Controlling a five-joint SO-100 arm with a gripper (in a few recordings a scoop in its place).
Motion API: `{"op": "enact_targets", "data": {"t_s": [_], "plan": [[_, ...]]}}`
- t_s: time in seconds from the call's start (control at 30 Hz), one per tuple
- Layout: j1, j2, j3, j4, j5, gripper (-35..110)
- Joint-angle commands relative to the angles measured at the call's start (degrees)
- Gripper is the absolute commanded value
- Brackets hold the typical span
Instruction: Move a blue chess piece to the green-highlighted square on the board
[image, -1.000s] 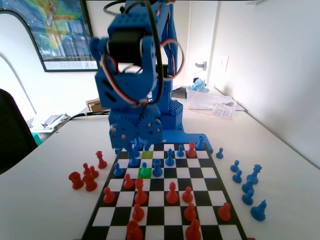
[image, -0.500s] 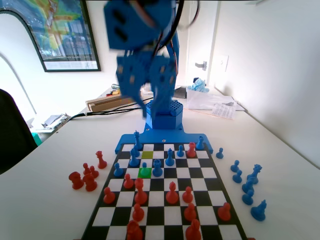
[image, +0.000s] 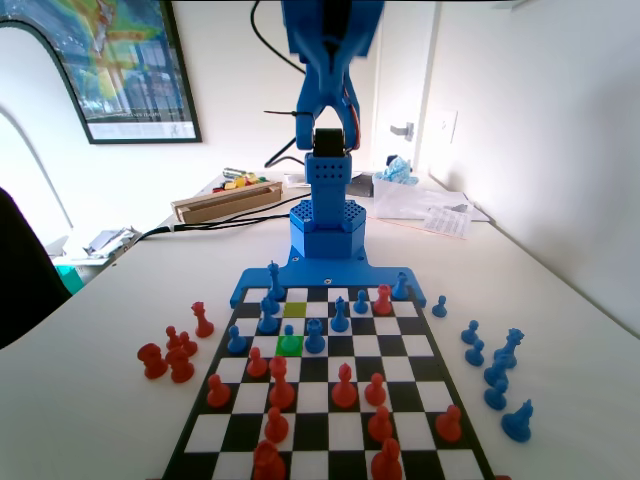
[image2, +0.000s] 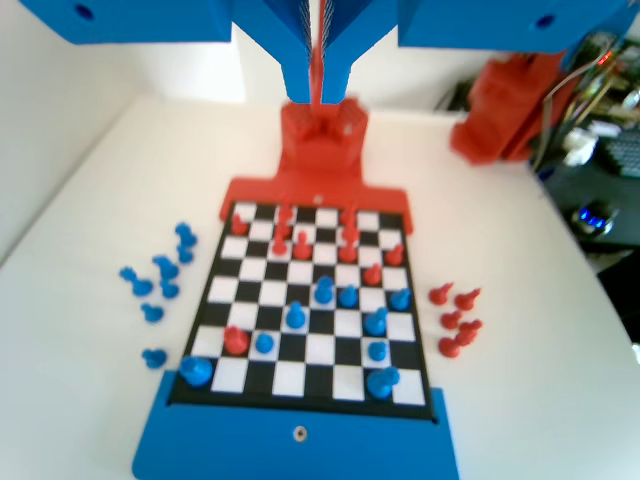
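Observation:
A small blue chess piece (image: 289, 334), a pawn, stands upright on the green-highlighted square (image: 290, 347), in the fourth row from the blue arm's end of the board (image: 330, 420). The blue arm (image: 322, 70) rises straight from its base, high above the board. In the wrist view my gripper (image2: 320, 92) hangs far above the board (image2: 310, 375), its jaws together with only a thin slit between them and nothing held.
A duller yellow-olive square (image: 294, 309) lies two rows behind the green one. Blue and red pieces crowd the board. Several loose blue pieces (image: 495, 370) stand on the table right of it, several red ones (image: 170, 355) on the left.
The arm has lifted from low over the board's far rows and swung up and back to an upright pose. The blue pawn stays put on the green square.

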Motion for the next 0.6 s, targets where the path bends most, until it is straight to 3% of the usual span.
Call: {"op": "enact_targets", "data": {"t_s": [0.0, 0.27, 0.57], "plan": [[0.1, 8.3, -3.5, 3.1, -0.8, 3], [-1.1, 19.8, 3.0, 7.2, -2.3, 2], [-1.0, 28.1, 14.9, 0.4, -3.6, 1]]}}
